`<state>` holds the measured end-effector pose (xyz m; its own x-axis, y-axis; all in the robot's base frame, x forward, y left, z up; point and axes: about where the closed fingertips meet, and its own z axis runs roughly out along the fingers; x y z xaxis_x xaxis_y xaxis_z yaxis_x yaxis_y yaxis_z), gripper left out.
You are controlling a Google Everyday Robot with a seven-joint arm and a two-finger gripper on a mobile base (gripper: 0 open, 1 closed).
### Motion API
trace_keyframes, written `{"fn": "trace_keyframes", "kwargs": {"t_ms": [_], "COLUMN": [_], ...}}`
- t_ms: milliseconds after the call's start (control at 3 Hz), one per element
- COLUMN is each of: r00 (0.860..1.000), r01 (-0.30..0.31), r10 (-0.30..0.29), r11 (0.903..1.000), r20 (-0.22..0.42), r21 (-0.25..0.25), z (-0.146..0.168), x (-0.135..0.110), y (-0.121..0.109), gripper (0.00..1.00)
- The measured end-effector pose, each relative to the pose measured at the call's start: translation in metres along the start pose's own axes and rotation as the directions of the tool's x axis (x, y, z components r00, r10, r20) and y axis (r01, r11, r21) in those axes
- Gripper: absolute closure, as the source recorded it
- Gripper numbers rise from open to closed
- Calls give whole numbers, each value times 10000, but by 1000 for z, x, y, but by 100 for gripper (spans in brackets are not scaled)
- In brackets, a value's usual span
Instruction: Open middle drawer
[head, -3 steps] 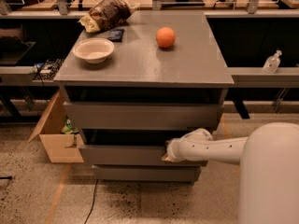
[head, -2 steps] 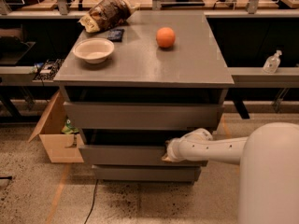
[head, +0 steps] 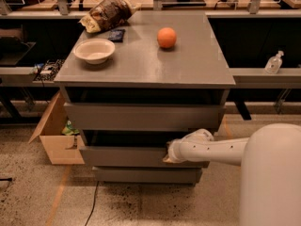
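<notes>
Camera view: shows the gripper (head: pixel 166 158) at the top lip of the middle drawer (head: pixel 122 157), beneath the counter (head: pixel 188 65) front edge, right of centre. Cannot tell whether clamped or loose. Matches a second ago almost exactly: same dark gap, same reach. Suggests the drawer is already pulled well open.

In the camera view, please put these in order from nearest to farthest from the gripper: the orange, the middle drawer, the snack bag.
The gripper is low, at the drawer fronts.
1. middle drawer: right at the gripper.
2. orange: up on the cabinet top, toward the back.
3. snack bag: back left corner of that top.
</notes>
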<state>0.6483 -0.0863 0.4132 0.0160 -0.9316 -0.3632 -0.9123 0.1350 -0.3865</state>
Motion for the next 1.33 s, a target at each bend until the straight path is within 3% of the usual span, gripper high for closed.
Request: {"fn": "trace_keyframes", "kwargs": {"t_ms": [1000, 1333], "r00": [10000, 10000], "r01": [-2, -2], "r10": [2, 2], "r11": [10000, 10000], "r20": [1, 1], "r21": [-3, -4], "z": [0, 0], "x": [0, 0], "y": [0, 0], "gripper": [100, 84]}}
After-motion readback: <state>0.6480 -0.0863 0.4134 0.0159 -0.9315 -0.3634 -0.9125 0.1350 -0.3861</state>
